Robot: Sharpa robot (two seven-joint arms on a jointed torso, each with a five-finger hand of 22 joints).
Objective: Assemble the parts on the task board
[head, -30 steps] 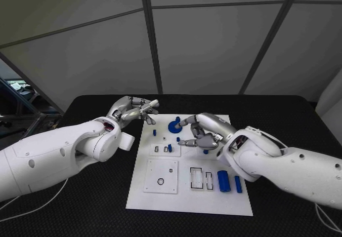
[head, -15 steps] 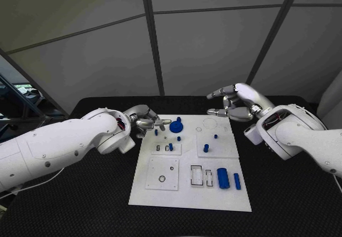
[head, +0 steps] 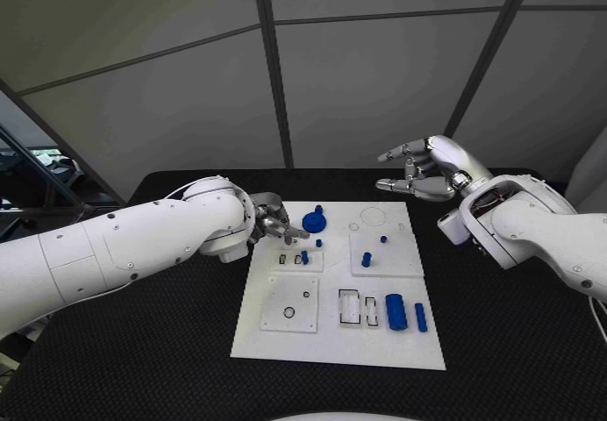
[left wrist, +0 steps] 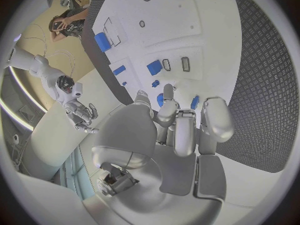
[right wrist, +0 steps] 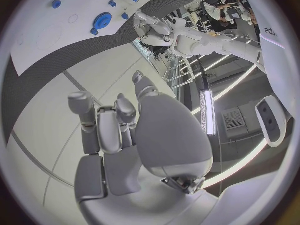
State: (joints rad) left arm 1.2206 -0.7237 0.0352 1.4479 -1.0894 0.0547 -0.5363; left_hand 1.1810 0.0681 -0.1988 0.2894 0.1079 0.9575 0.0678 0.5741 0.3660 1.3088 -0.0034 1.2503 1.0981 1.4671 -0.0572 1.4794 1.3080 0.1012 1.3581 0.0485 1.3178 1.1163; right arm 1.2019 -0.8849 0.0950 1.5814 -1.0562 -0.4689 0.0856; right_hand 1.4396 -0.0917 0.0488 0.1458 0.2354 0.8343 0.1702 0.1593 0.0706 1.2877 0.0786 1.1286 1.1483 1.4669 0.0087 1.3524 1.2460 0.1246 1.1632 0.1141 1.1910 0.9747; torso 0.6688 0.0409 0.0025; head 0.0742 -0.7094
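The white task board (head: 289,342) lies in the middle of the black table. A blue gear (head: 312,221) stands near its far left corner, with small blue pegs (head: 366,260) around the middle. Two blue cylinders (head: 396,312) lie near its front right. My left hand (head: 278,226) is at the board's left edge beside the gear. Its fingers (left wrist: 178,120) are drawn together with the thumb apart from them, and nothing is in them. My right hand (head: 428,168) hangs in the air beyond the board's far right corner, its fingers (right wrist: 100,125) apart and holding nothing. The right wrist view shows the gear (right wrist: 102,21) far below.
Two raised white tiles (head: 291,305) with slots and holes sit on the board's left half. Rectangular slots (head: 349,309) lie beside the cylinders. Black table (head: 152,351) surrounds the board on all sides. Grey wall panels stand behind the table.
My right hand has lifted off the board's middle and drawn back to the far right, high in the air. My left hand has come down to the board's left edge, fingers closing together.
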